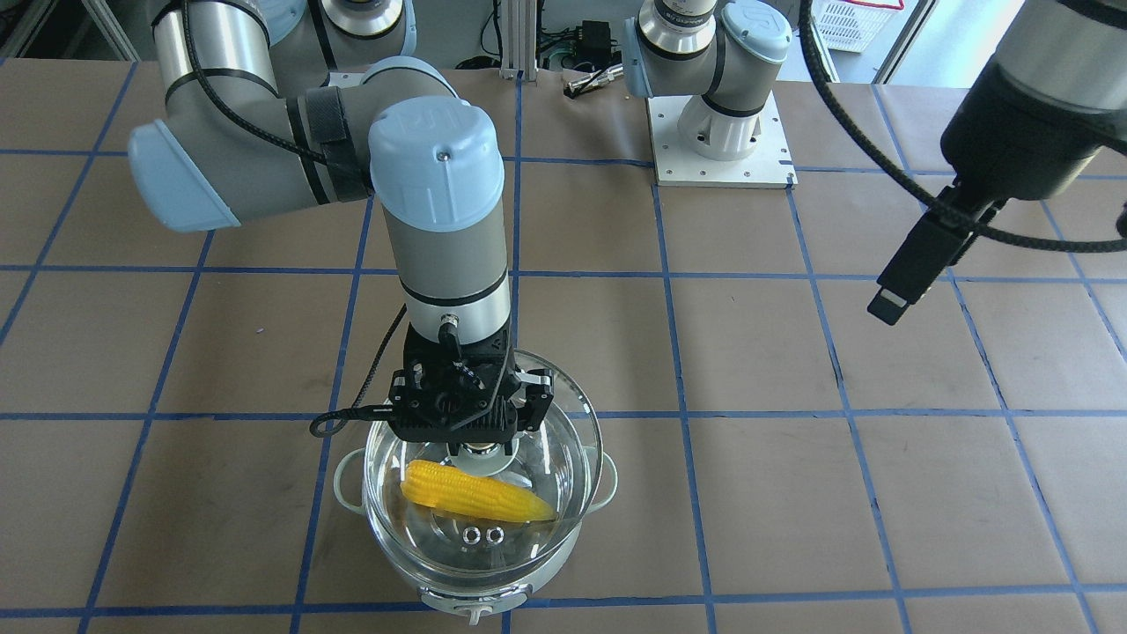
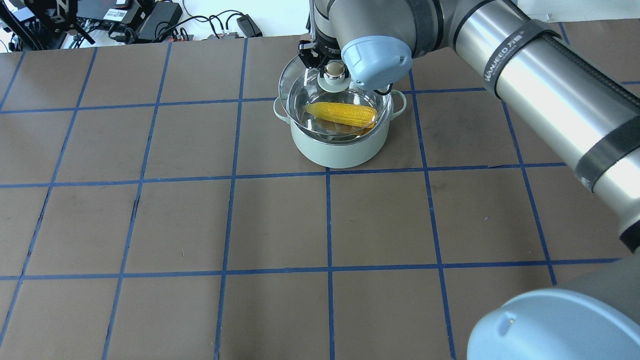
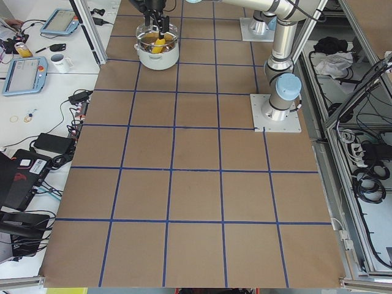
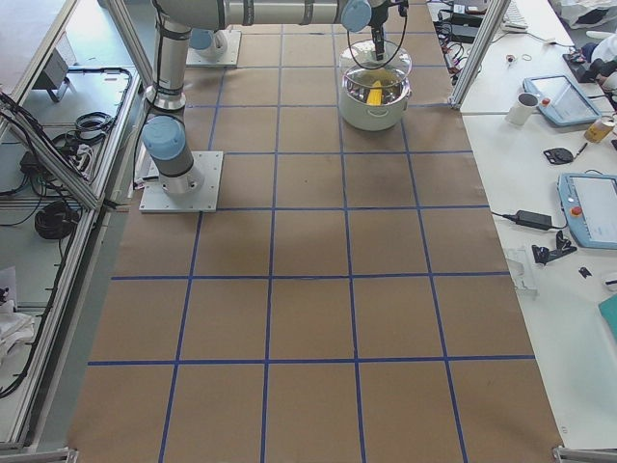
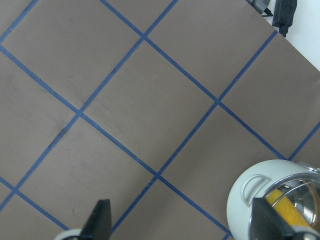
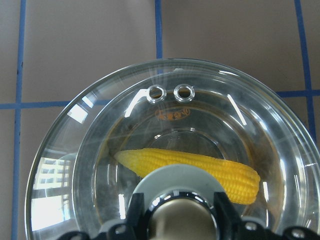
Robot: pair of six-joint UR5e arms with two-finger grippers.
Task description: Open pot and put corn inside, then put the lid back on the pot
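The pale mint-green pot (image 1: pixel 458 600) stands on the table, also in the overhead view (image 2: pixel 340 150). The yellow corn (image 1: pixel 475 495) lies inside it, seen through the glass (image 2: pixel 342 113) (image 6: pixel 200 165). My right gripper (image 1: pixel 480 447) is shut on the pale grey knob (image 2: pixel 334 69) of the clear glass lid (image 1: pixel 563 414). It holds the lid just over the pot's rim, shifted slightly toward the robot. My left gripper (image 5: pixel 182 222) is open and empty, hovering high off to the pot's side (image 1: pixel 894 295). The pot's edge shows in the left wrist view (image 5: pixel 245 200).
The left arm's base plate (image 1: pixel 722 154) sits at the table's robot side. Cables and power bricks (image 2: pixel 150 22) lie beyond the far edge. The lid's two vent rings (image 6: pixel 170 92) point away from the robot. Brown table with blue grid lines (image 2: pixel 327 225) all around.
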